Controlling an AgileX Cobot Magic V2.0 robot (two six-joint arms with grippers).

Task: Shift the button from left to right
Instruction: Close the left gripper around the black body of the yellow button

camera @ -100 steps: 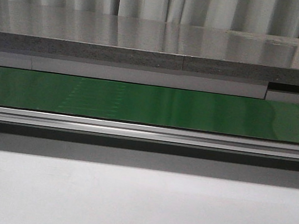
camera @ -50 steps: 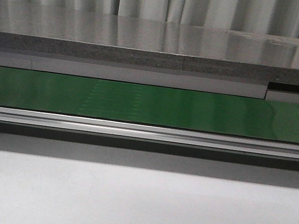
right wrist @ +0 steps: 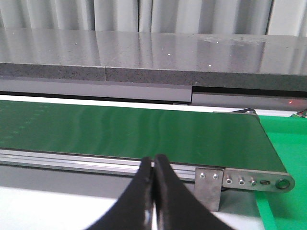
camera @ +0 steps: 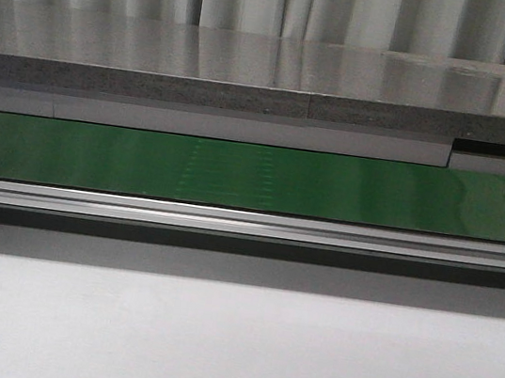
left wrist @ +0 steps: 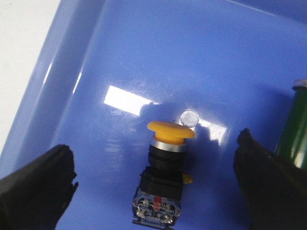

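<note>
Left hand point(left wrist: 156, 187): spread wide, straddling button point(left wrist: 165, 163) in blue tray point(left wrist: 72, 96). Step: pre-grasp. Next, likely: lower, close on body.

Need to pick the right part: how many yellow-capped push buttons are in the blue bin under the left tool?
1. The button lies in the blue bin between the open left tool fingers. A green part at the frame edge is cut off; more may be hidden.
</note>
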